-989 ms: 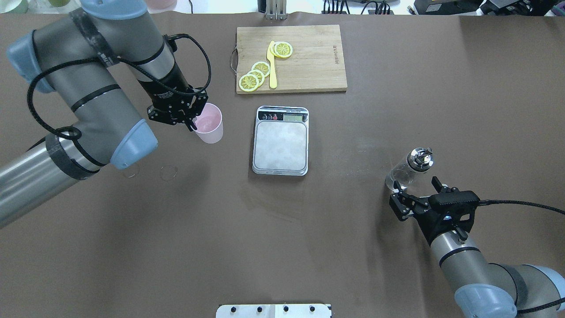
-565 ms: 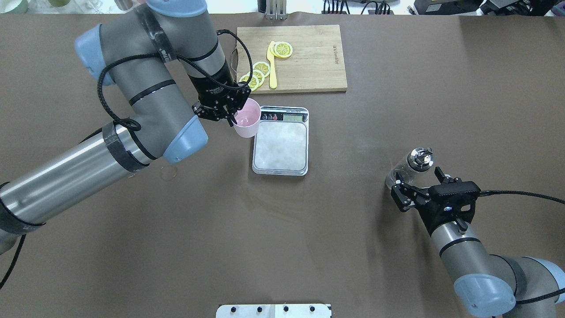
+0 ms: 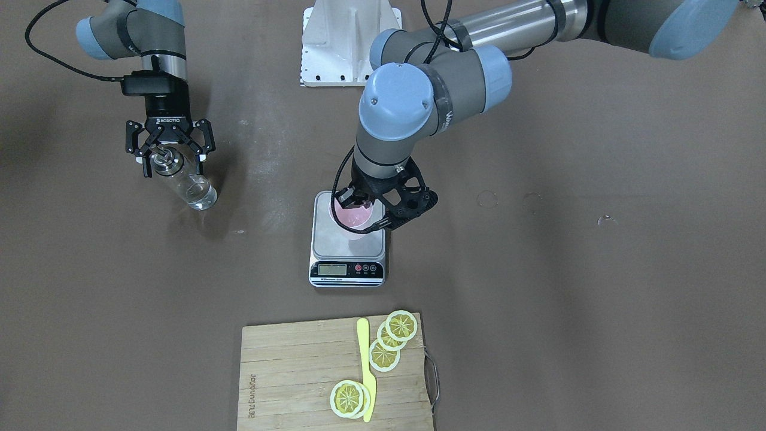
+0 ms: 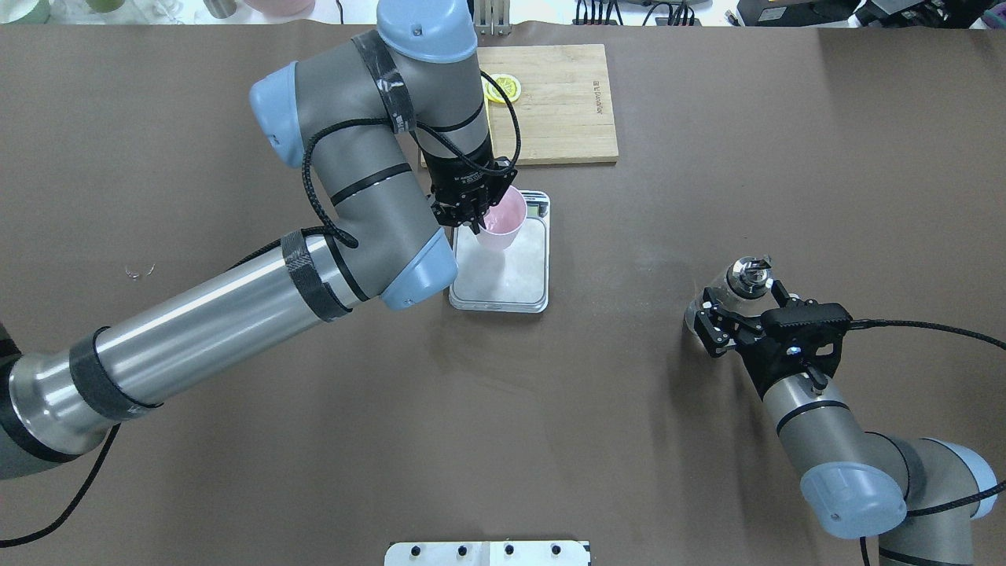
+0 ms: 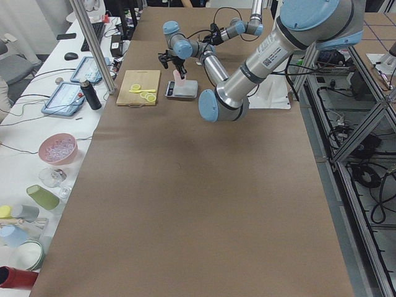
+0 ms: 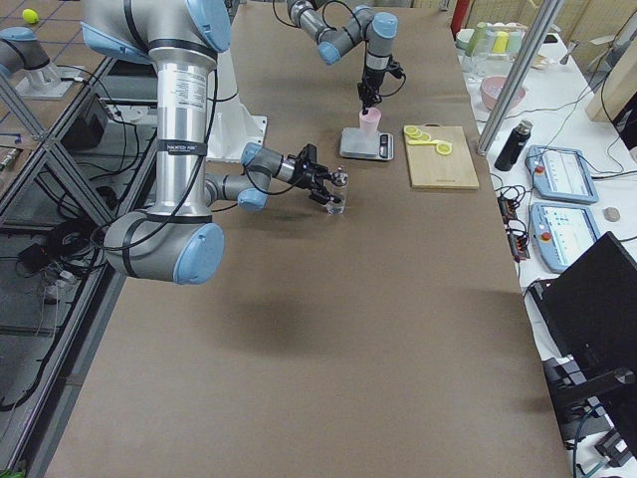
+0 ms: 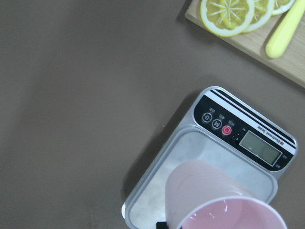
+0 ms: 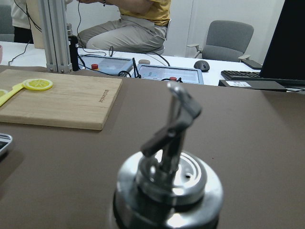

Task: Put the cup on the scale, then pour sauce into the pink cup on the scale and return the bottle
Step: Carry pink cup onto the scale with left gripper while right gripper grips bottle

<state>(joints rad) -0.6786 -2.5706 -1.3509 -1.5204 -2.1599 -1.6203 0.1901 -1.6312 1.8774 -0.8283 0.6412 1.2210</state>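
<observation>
My left gripper (image 4: 477,218) is shut on the rim of the pale pink cup (image 4: 503,220). It holds the cup tilted over the back part of the scale's (image 4: 511,279) grey platform. From the front, the cup (image 3: 354,218) hangs over the platform (image 3: 328,239) behind the display. The left wrist view shows the cup (image 7: 214,200) above the scale (image 7: 190,157). The clear glass bottle (image 4: 743,277) with its metal spout stands at the right. My right gripper (image 4: 747,305) is open, with a finger on each side of the bottle (image 3: 190,187). The spout stands large in the right wrist view (image 8: 171,138).
A wooden cutting board (image 4: 566,102) with lemon slices and a yellow knife (image 3: 365,371) lies behind the scale, partly hidden by my left arm. The robot's white base plate (image 3: 350,42) is at the near edge. Faint ring marks (image 3: 486,199) show on the brown table.
My left arm carried the pink cup rightward from the table's left side to over the scale. My right gripper moved forward so its open fingers now flank the bottle.
</observation>
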